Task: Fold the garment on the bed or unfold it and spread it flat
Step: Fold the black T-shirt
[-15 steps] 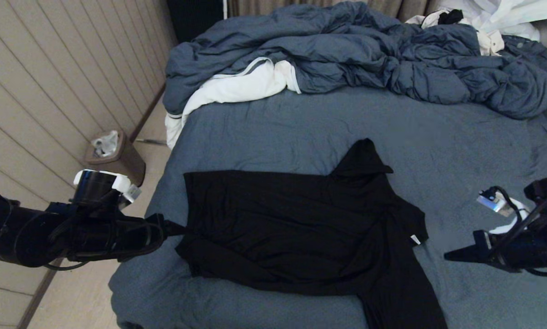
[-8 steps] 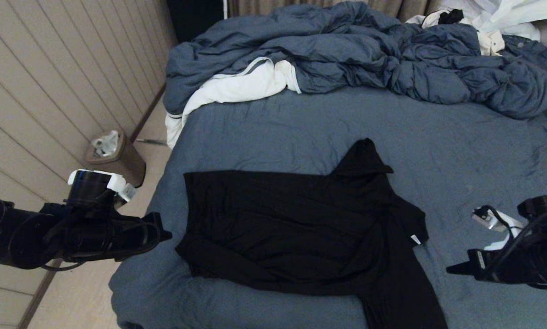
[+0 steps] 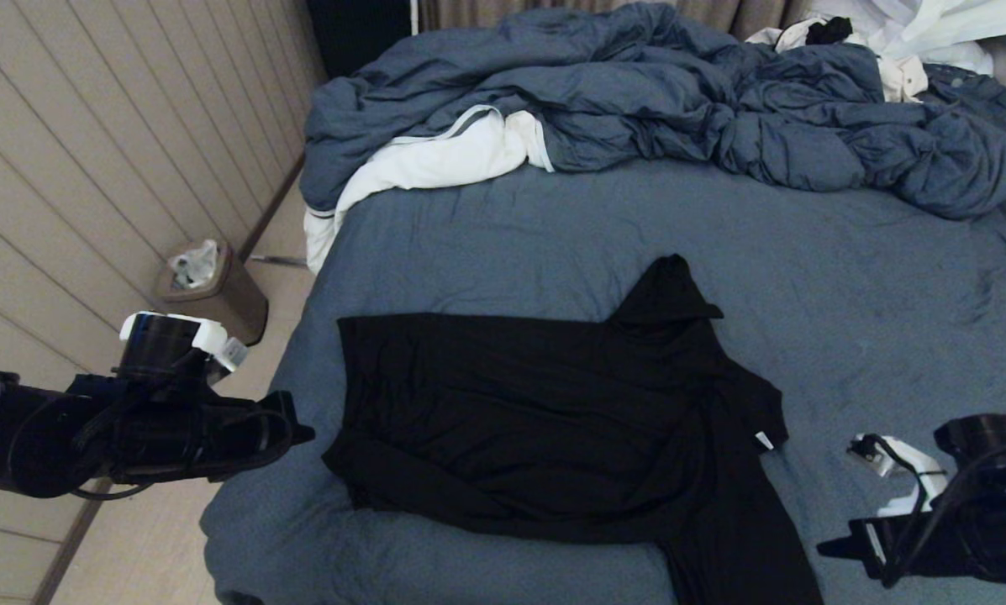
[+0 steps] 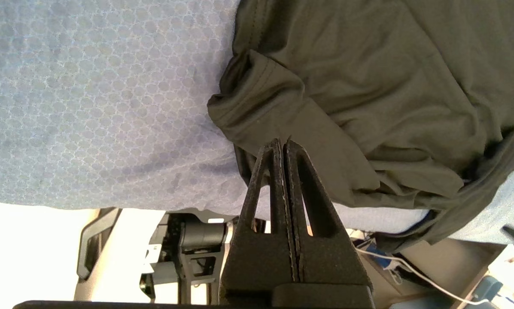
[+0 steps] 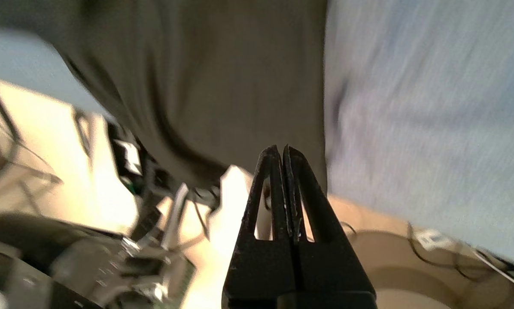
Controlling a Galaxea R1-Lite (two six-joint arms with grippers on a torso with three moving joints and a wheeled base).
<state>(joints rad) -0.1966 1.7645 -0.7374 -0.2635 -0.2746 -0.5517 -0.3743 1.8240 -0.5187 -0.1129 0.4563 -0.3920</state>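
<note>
Now both arms have drawn back. Left gripper (image 3: pixel 301 434), fingers pressed together and empty, sits just off the shirt's (image 3: pixel 545 420) left edge. Shirt lies on the bed (image 3: pixel 553 227), long axis left-right, collar rightward. Right gripper (image 3: pixel 830 549), likewise closed and empty, has dropped lower; the fold looks released.

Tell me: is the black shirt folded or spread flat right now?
Partly folded: the garment lies doubled on the bed, one sleeve draped over the near edge. Both grippers, left and right, are shut, clear of it.

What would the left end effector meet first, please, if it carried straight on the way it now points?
Probably the garment: the left end effector, shut, points at its near corner, though its height above the bed is unclear.
</note>
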